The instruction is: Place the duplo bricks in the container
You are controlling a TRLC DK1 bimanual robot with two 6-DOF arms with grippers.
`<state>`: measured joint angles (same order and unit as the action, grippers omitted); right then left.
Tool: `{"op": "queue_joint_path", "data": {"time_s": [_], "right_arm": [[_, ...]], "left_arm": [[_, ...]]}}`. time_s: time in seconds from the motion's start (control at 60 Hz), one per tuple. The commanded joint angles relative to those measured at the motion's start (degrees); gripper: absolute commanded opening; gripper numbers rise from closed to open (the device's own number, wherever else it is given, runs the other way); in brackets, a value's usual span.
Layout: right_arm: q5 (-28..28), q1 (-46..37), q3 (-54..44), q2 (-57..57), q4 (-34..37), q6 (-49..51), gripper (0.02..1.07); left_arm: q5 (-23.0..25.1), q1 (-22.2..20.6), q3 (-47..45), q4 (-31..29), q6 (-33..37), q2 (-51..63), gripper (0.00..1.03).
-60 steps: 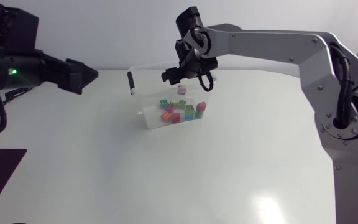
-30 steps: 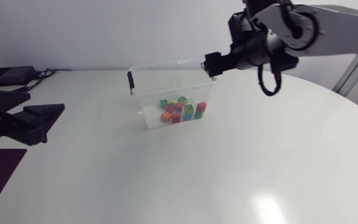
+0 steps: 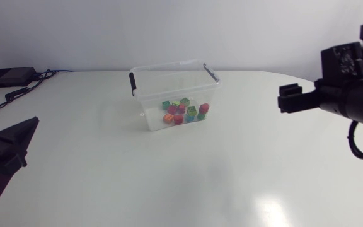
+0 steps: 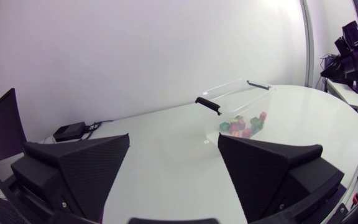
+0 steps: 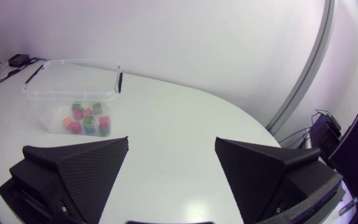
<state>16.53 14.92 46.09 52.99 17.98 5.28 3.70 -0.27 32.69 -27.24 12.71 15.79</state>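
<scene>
The left end effector [image 4: 174,140] has its two wedge fingers spread wide apart, and bare surface [image 3: 169,180] shows between them. It is raised above the near left of the surface, well apart from the container [image 3: 149,108], and the head view cuts most of it off at the edge. The right end effector [image 5: 171,142] is also spread wide. It is off to the right of the container and well apart from it, with its arm cut off by the head view's edge. The container is a clear plastic tub standing upright and open at the top, toward the far middle of the surface. Its long axis runs roughly from left to right in the head view, with a black handle [image 3: 132,83] at each short end. The duplo bricks [image 3: 183,111] lie in a loose heap on its floor, nearer the right end, in green, red, orange, pink and teal. They overlap behind the cloudy wall, so their number and which way each one faces cannot be made out.
</scene>
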Motion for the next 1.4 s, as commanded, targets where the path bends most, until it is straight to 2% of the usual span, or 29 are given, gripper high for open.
{"op": "queue_joint_path", "data": {"time_s": [0.0, 0.183, 0.467, 1.383], "right_arm": [[0.6, -1.91, -4.95, -5.18, -0.57, 2.63, 1.03], [0.34, -5.78, -10.93, -16.52, 0.22, 6.06, 1.03], [0.11, -7.42, -17.76, -29.03, 0.41, 8.23, 1.03], [-15.53, -14.46, -44.37, -51.54, -16.86, -4.46, 1.03]], "left_arm": [[-0.45, 0.8, -2.8, 0.88, 0.83, -2.61, 0.99], [-0.45, 1.15, -6.23, 2.11, 0.39, -8.15, 0.99], [-0.48, 2.36, -10.73, 4.85, 0.19, -14.92, 0.99], [-3.51, 0.4, -31.36, 25.89, -11.93, -15.74, 0.99]]}}
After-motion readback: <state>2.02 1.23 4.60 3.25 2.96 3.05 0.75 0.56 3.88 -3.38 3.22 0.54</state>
